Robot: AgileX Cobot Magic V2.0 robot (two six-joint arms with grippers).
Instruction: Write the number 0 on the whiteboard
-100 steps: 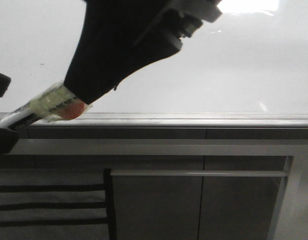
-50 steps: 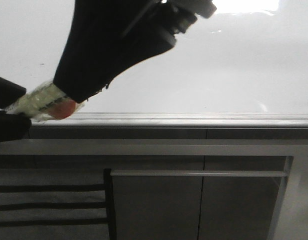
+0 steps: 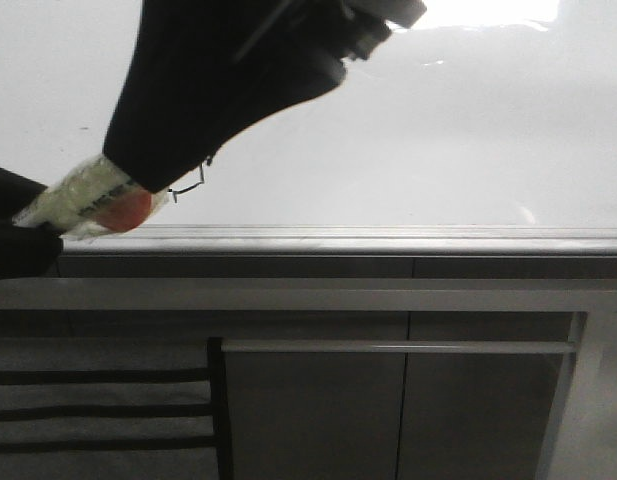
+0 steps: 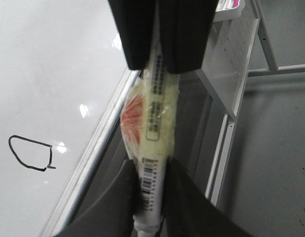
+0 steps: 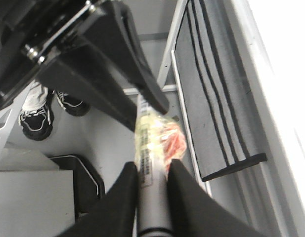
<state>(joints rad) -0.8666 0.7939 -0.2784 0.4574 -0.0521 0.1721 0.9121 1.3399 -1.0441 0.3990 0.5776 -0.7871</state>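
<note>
1. The marker pen [image 4: 154, 148], wrapped in clear yellowish tape with an orange patch, is held from both ends by the two grippers at the left part of the front view.
2. The left gripper [image 4: 151, 197] is closed on the barcode end of the pen; in the left wrist view its two dark fingers [image 4: 123, 197] press on both sides of the barrel.
3. The right gripper [image 5: 152, 190] is also closed on the pen, its fingers [image 5: 123, 197] touching the grey barrel on each side in the right wrist view.
4. In the front view the right gripper is the big black shape [image 3: 198, 90] coming down from the top, and the left gripper is the dark shape at the left edge [image 3: 13, 240].
5. The pen lies tilted over the grey metal edge strip [image 3: 388, 240] of the whiteboard [image 3: 438, 130].
6. The number 0 [image 4: 29, 154] is drawn on the whiteboard near this edge strip, just beside the pen. It is a thin black closed loop with a small tail.
7. In the front view only a small part of the number [image 3: 193, 185] shows under the right gripper.
8. Beyond the board's edge are grey cabinet panels [image 3: 388, 410] and a dark striped mat [image 3: 98, 410].
</note>
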